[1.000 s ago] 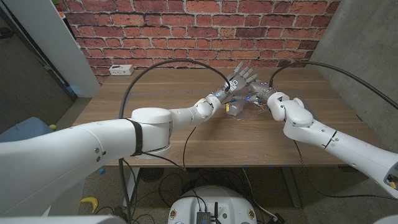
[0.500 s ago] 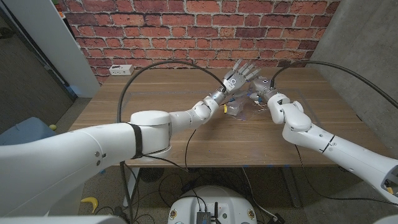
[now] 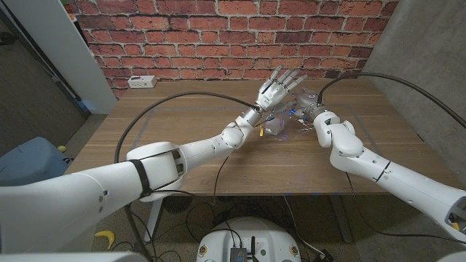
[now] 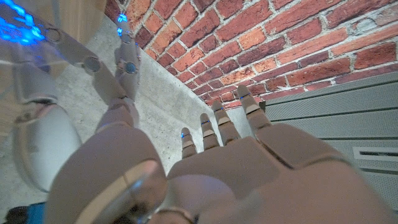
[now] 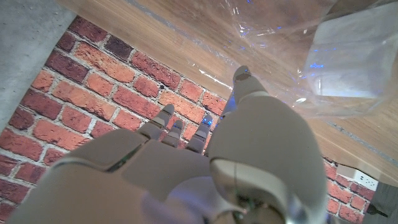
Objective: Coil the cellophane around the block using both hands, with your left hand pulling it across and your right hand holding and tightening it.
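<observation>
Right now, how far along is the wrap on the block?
The cellophane already drapes over the block, loosely. The left hand is raised above it with fingers spread, holding nothing clear; the right hand sits beside the block. Pulling across and tightening remain.

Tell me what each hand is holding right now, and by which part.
The left hand is raised with fingers spread, holding nothing. Whether the right hand, beside the cellophane over the block, grips anything cannot be told.

Cellophane point(image 5: 292, 37) clear, glossy, crinkled; table point(image 3: 182, 131) matt wood; wall point(image 3: 218, 36) rough brick.
</observation>
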Controlling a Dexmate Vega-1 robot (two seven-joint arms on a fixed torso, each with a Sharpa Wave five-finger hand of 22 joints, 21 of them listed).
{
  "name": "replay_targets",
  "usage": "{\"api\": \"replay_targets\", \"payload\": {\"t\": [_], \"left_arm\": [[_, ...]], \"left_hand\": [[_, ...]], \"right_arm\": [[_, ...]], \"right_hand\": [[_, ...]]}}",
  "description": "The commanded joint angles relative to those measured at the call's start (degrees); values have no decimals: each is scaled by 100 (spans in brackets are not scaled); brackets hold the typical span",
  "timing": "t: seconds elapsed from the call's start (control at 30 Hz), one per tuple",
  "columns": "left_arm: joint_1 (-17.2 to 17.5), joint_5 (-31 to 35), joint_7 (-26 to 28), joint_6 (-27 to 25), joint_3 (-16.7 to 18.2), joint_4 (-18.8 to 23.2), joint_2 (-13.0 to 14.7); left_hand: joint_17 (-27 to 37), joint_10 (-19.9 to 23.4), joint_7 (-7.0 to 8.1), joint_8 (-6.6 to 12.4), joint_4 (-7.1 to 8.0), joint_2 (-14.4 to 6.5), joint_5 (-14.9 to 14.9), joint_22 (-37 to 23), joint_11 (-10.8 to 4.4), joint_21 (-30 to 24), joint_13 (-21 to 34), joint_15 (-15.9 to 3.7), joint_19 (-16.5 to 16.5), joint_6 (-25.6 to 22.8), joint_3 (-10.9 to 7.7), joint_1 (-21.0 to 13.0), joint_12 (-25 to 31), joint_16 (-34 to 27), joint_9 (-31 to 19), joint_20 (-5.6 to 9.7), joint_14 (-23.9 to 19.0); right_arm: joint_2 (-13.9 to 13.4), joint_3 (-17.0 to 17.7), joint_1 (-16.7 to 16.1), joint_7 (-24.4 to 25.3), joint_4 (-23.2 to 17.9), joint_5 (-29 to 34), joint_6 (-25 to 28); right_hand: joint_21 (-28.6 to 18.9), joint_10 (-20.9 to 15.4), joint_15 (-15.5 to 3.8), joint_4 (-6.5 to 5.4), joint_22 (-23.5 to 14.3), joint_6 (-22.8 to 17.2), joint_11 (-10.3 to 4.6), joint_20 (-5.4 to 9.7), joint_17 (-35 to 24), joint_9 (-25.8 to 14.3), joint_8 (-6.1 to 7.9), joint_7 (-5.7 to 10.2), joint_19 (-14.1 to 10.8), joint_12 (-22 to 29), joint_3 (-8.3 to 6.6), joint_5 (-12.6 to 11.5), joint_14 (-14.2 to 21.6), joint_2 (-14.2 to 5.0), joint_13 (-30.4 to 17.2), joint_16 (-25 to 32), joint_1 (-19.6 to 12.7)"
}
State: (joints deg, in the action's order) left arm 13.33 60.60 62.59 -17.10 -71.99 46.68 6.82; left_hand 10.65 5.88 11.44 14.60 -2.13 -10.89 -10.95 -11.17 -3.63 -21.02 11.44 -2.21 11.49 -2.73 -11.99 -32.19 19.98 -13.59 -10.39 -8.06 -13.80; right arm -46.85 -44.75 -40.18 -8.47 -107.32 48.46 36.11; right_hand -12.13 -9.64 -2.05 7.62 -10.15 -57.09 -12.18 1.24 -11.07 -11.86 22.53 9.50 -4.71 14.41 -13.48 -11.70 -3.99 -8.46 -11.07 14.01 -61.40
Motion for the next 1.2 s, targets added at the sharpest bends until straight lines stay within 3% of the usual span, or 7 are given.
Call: {"api": "replay_targets", "payload": {"t": [0.03,0.17,0.6,0.73,0.77,0.9,1.2], "left_arm": [[411,-423,-872,369,400,1883,1031],[547,-654,-1294,558,555,2300,1270],[1056,-1325,-3098,642,1212,3623,1805],[1017,-1505,-4017,759,1298,3873,1960],[983,-1529,-4224,822,1297,3888,1990],[860,-1514,-4834,1086,1237,3838,2059],[803,-1650,-5369,1662,1300,3666,2073]], "left_hand": [[8,363,-7,61,-29,197,43,-19,-18,-61,-9,-40,135,-370,-47,51,68,-34,4,-19,-188],[-8,687,-90,68,6,210,37,-29,95,-99,-18,-28,251,-694,-67,196,98,-39,9,30,-382],[-11,649,-149,11,79,154,21,-42,182,-70,-24,125,188,-853,-107,362,-13,39,10,-104,-346],[-39,1342,-397,92,119,103,-3,-55,225,-143,-30,131,383,-1609,-298,496,80,30,8,-81,-702],[-53,1793,-504,119,66,95,-29,-51,216,-219,-36,42,586,-2034,-488,463,139,-31,11,-17,-1114],[-80,2389,-604,93,-176,202,-42,-32,179,-400,-49,-111,1094,-2770,-826,363,97,15,15,91,-1672],[-87,2703,-459,34,-483,411,-2,19,103,-621,-51,-194,1833,-3363,-993,278,-21,114,18,-122,-1964]], "right_arm": [[16,-60,-59,-68,-46,343,257],[41,-50,-86,-66,-8,406,347],[120,-50,-187,127,87,641,649],[119,-33,-209,118,75,618,677],[121,-67,-197,112,96,679,701],[147,-101,-187,92,152,730,749],[140,-105,-199,44,179,729,800]], "right_hand": [[-17,-28,-555,-7,-5,-44,-14,-23,-21,-21,-11,-40,-25,-28,24,-28,21,-14,-10,-3,-63],[-22,-59,-569,-7,-5,-40,-12,-20,-21,-27,-23,-66,-54,-34,37,-32,43,-17,-10,0,-72],[-31,-121,-572,-8,-5,-35,-10,-40,-21,-41,-53,-73,-124,-60,67,-38,137,-30,-11,24,-98],[-48,-156,-581,-9,-5,-37,-8,-28,-22,-47,-64,-76,-189,-67,74,-37,191,-44,-11,41,-111],[-52,-171,-591,-9,-5,-38,-6,-31,-22,-49,-67,-76,-206,-67,75,-36,212,-48,-11,48,-116],[-76,-195,-601,-6,-5,-28,-5,4,-22,-53,-84,-88,-294,-81,85,-30,252,-51,-11,57,-132],[-87,-215,-620,-13,-5,-18,-4,40,-24,-60,-112,-78,-372,-109,110,-18,276,-53,-11,57,-137]]}}
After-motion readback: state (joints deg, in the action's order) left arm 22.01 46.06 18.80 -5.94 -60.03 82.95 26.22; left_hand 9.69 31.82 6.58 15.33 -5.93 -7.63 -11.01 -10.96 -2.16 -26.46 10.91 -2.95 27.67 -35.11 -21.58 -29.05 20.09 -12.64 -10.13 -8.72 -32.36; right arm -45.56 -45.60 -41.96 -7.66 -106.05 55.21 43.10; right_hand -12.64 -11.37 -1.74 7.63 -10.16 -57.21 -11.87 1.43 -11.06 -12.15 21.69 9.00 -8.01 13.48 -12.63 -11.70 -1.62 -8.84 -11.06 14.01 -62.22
